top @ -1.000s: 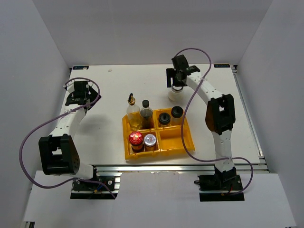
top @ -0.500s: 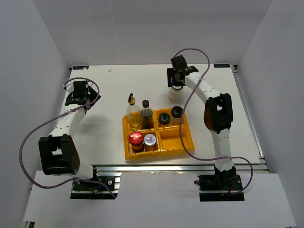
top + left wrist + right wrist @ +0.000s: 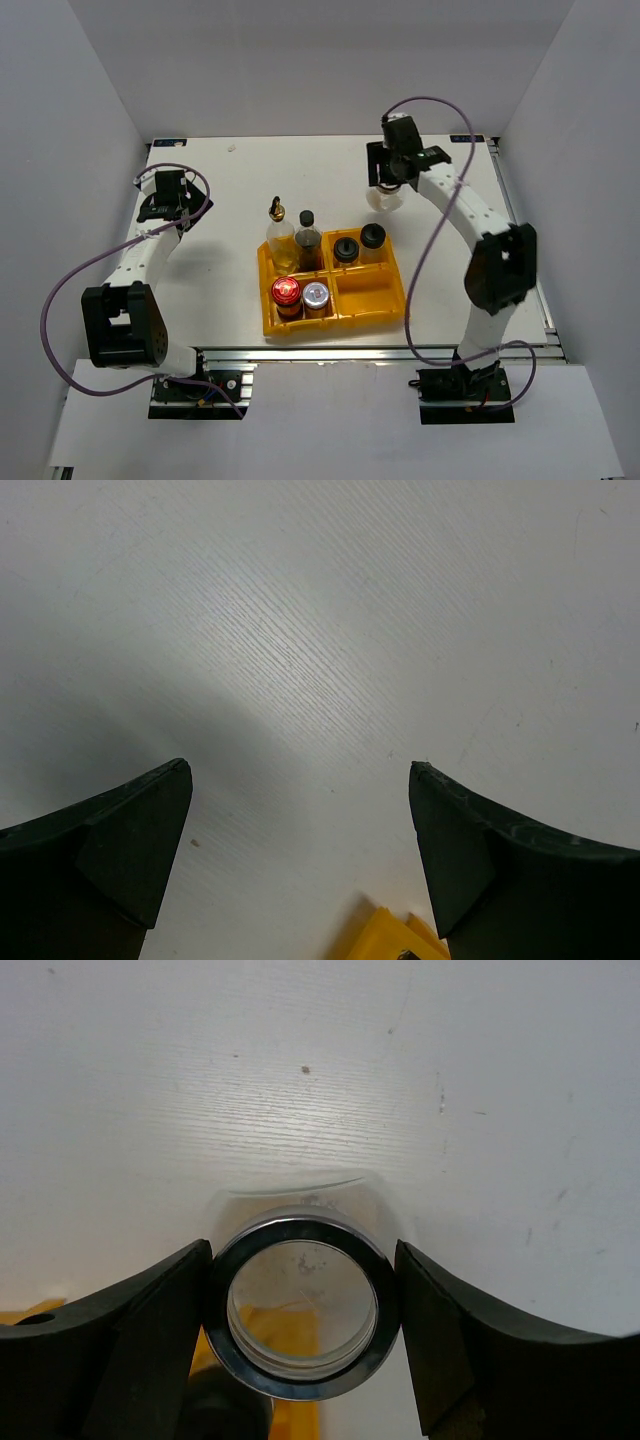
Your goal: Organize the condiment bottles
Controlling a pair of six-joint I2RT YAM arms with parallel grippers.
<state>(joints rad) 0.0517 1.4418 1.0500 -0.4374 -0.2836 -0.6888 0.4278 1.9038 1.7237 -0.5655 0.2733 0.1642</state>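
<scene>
- Gripping the wide clear jar [image 3: 303,1315], the right end effector [image 3: 302,1252] has one finger pressed against each side of the jar's dark rim in its wrist view.
- Seen from above, that jar sits right of centre in the upper half of the frame, just beyond the far right corner of the yellow tray [image 3: 400,298]. Its base is clear of the bench [image 3: 230,190].
- The tray's upper-left compartment holds the gold-topped clear bottle [image 3: 276,235] and the tall dark black-capped bottle [image 3: 306,238], upright and side by side.
- Its upper-right compartment holds the two black-lidded shakers [image 3: 346,248], one beside the other.
- Its lower-left compartment holds the red-lidded jar [image 3: 286,292] just beside the silver-lidded jar [image 3: 316,294].
- The left end effector [image 3: 300,780] has its jaws spread wide with nothing between them. It is above bare bench at the left of the overhead frame, well apart from the tray.
- A yellow tray corner shows at the bottom edge of the left wrist view.
</scene>
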